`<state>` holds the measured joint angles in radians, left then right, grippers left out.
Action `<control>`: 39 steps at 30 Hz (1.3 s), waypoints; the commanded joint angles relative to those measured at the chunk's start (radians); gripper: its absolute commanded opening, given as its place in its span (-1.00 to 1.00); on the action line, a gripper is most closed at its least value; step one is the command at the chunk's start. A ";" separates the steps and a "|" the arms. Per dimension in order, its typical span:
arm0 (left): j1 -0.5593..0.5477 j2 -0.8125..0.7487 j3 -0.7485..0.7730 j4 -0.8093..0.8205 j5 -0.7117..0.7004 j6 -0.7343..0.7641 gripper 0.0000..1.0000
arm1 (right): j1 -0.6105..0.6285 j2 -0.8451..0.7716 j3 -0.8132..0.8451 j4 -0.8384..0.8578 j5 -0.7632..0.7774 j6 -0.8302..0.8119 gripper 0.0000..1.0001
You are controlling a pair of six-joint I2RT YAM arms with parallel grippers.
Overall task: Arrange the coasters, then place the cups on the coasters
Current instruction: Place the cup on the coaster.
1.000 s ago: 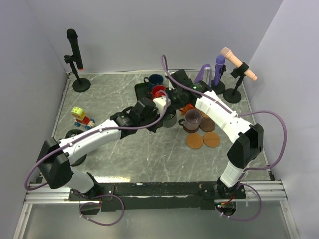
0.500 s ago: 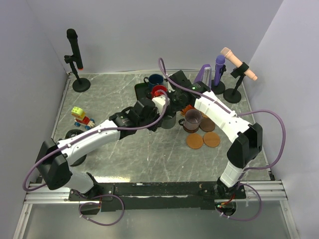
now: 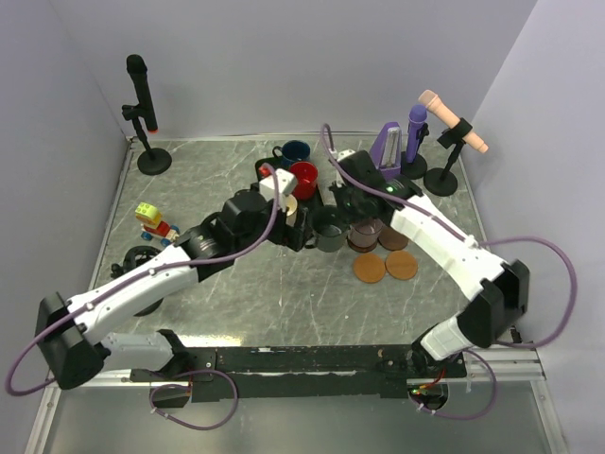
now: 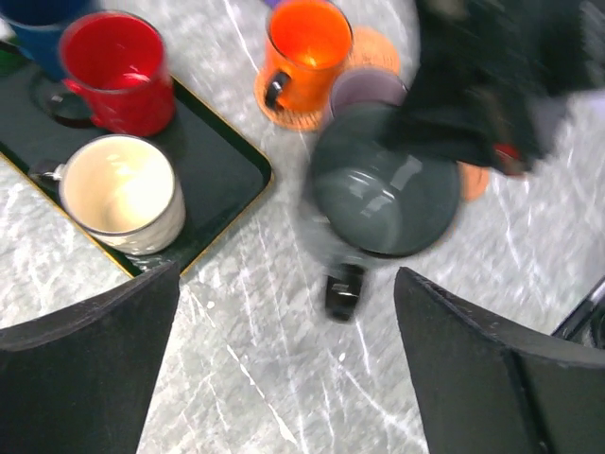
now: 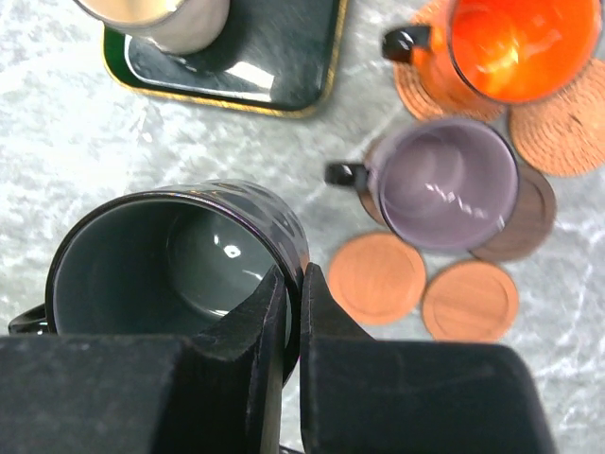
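Observation:
My right gripper (image 5: 295, 293) is shut on the rim of the dark grey-green cup (image 5: 161, 274), one finger inside and one outside. The same cup (image 4: 383, 194) (image 3: 331, 233) looks blurred in the left wrist view. My left gripper (image 4: 288, 378) stands wide open just short of it, holding nothing. The mauve cup (image 5: 440, 184) sits on a dark brown coaster (image 5: 525, 222). The orange cup (image 5: 520, 43) sits on a woven coaster (image 5: 425, 90). Two bare tan coasters (image 5: 378, 277) (image 5: 470, 301) lie beside them. The red cup (image 4: 113, 71) and cream cup (image 4: 118, 194) stand on the black tray (image 4: 217, 161).
A navy cup (image 3: 294, 151) stands at the tray's far end. A toy figure (image 3: 156, 223) lies at the left. A black microphone stand (image 3: 142, 113) is at the back left. A purple object (image 3: 388, 142) and another stand (image 3: 452, 142) are at the back right.
My left gripper has opened, let go of the dark cup and moved up. My right gripper has closed on the cup's rim and shifted right with it.

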<state>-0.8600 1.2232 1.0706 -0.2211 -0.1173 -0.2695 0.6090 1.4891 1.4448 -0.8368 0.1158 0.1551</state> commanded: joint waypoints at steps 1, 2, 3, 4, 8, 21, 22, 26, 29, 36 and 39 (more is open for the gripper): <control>0.003 -0.076 -0.018 0.071 -0.109 -0.091 0.93 | -0.005 -0.174 -0.090 0.054 0.062 0.034 -1.00; 0.012 -0.079 -0.017 0.059 -0.136 -0.105 0.93 | -0.006 -0.202 -0.124 0.051 0.076 0.047 -1.00; 0.027 -0.077 -0.017 0.046 -0.151 -0.118 0.93 | -0.005 -0.231 -0.157 0.051 0.096 0.061 -1.00; 0.039 -0.074 -0.014 0.025 -0.169 -0.140 0.93 | -0.005 -0.251 -0.188 0.053 0.117 0.078 -1.00; 0.119 -0.056 -0.004 -0.023 -0.159 -0.217 0.93 | -0.006 -0.328 -0.322 0.090 0.206 0.139 -1.00; 0.184 -0.090 -0.055 0.025 -0.091 -0.281 0.93 | -0.052 -0.426 -0.596 0.252 0.328 0.244 -1.00; 0.187 -0.090 -0.057 0.023 -0.094 -0.283 0.93 | -0.066 -0.432 -0.612 0.266 0.321 0.245 -1.00; 0.187 -0.096 -0.063 0.029 -0.090 -0.284 0.93 | -0.120 -0.446 -0.652 0.315 0.303 0.245 -1.00; 0.185 -0.091 -0.061 0.032 -0.085 -0.283 0.93 | -0.153 -0.446 -0.666 0.343 0.286 0.235 -1.00; 0.187 -0.071 -0.055 0.048 -0.059 -0.277 0.93 | -0.206 -0.455 -0.698 0.390 0.245 0.195 -1.00; 0.188 -0.062 -0.051 0.051 -0.053 -0.274 0.93 | -0.209 -0.454 -0.701 0.398 0.222 0.184 -1.00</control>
<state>-0.6773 1.1564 1.0080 -0.2207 -0.1959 -0.5396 0.4129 1.0729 0.7395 -0.5388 0.3630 0.3534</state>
